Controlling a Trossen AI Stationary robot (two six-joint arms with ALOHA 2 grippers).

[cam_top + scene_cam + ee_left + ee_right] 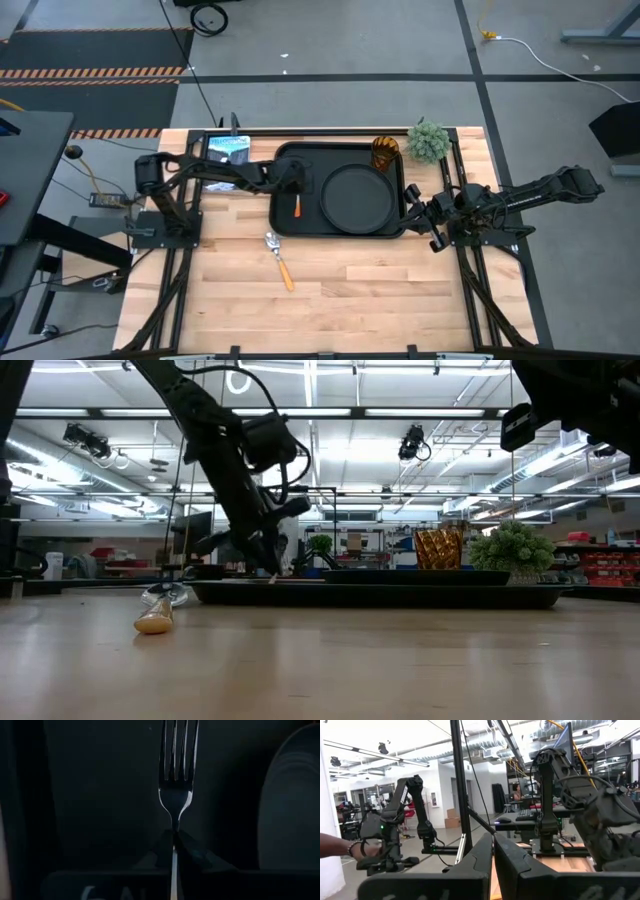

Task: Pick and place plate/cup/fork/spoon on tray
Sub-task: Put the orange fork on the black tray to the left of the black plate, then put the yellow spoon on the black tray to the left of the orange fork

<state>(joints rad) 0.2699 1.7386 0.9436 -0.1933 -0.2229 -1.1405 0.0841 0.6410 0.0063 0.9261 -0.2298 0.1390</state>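
Note:
The black tray (287, 222) lies in the middle of the table's far half. On it are the round black plate (357, 197) and, in its far right corner, the amber cup (386, 152). My left gripper (293, 183) is over the tray's left part, shut on the fork (177, 775), whose orange handle (297, 206) shows in the high view. The spoon (279, 258) lies flat on the table in front of the tray and also shows in the low view (155, 615). My right gripper (413, 210) is shut and empty beside the tray's right rim. My left gripper pinches the fork's thin metal neck (174, 826) just below the tines, between its two fingertips (192, 847). The tines (178, 750) point straight on past the fingers, over the tray's floor. I cannot tell whether the fork touches the tray.
A small green potted plant (428, 140) stands just past the tray's far right corner. A blue-white card (228, 150) lies at the far left. Bare wood lies in front of the tray. A person's hand (340, 847) shows in the room beyond.

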